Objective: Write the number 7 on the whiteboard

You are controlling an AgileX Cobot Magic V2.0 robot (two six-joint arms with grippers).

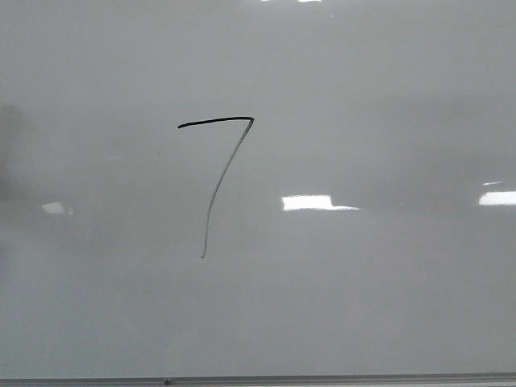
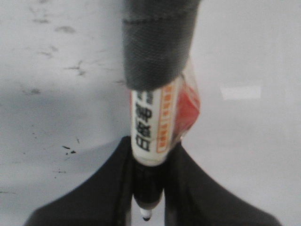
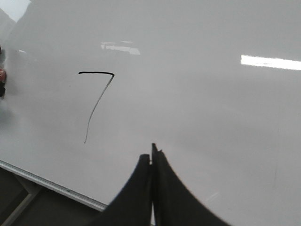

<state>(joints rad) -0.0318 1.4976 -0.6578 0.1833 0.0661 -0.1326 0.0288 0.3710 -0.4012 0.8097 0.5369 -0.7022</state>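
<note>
Left pincer [image 2: 146, 188], seen from its own wrist camera, is clamped on a marker [image 2: 157, 122]: both black fingers [image 2: 94, 197] press the barrel, whose white label carries black characters and an orange-red band, with a grey wrap on the upper part and the tip showing between the fingertips. Right pincer [image 3: 151, 165] has its two black fingers pressed together, holding nothing, over the whiteboard [image 3: 211, 122]. The number 7 [image 1: 219, 173] stands on the board left of centre in the front view, its dark top bar joined at the right end to a fainter, curved slanting stem. A thin grey edge strip [image 1: 322, 377] borders the board below.
</note>
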